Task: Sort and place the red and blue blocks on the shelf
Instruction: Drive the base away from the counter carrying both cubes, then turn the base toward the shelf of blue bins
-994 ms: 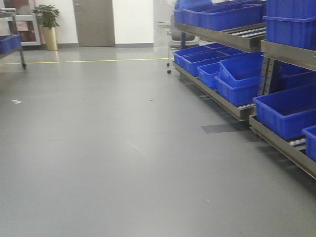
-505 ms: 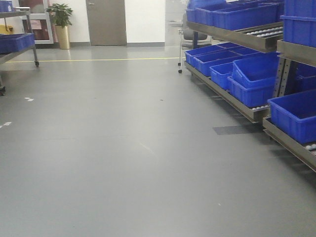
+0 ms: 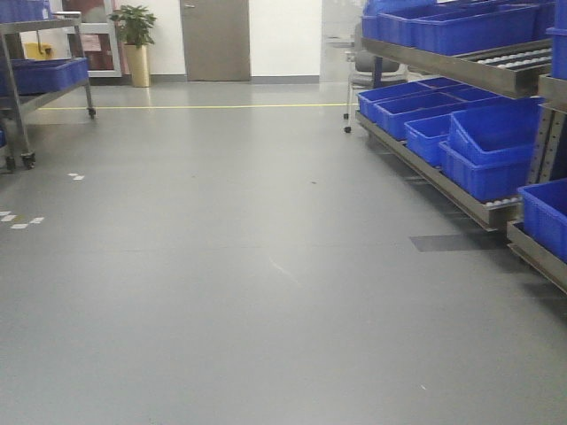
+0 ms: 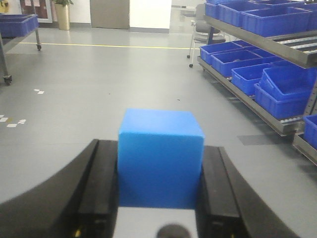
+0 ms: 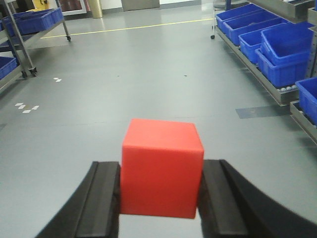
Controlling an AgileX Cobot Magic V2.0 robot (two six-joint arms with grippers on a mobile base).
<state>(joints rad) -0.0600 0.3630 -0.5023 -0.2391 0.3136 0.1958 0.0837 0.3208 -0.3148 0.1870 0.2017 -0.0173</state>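
**Front view.** You face open grey floor (image 3: 266,301). The metal rack shelf with brushed steel rails and roller tracks (image 3: 443,69) runs along the right side. Its tiers carry large blue plastic bins (image 3: 487,164). At far left stands a wheeled steel cart (image 3: 22,97) holding more blue bins.

**Left wrist view.**
- The small matte blue cube (image 4: 160,158) is plain-faced with sharp edges, and its top face is lit paler than its front.
- It sits between the black fingers (image 4: 101,183) of the left gripper (image 4: 160,173), one pad pressed flat on each side, so the pincer is pinching the cube.
- The wrist is level and aimed forward and slightly down over the floor. The shelf lies ahead to the right, well apart from the cube.

**Right wrist view.**
- The small matte red cube (image 5: 161,168) has the same build and an unmarked surface.
- The right gripper (image 5: 161,196) clamps it between both black fingers (image 5: 104,198).
- The wrist is level and aimed forward along the aisle. The shelf is off to the right, well apart.
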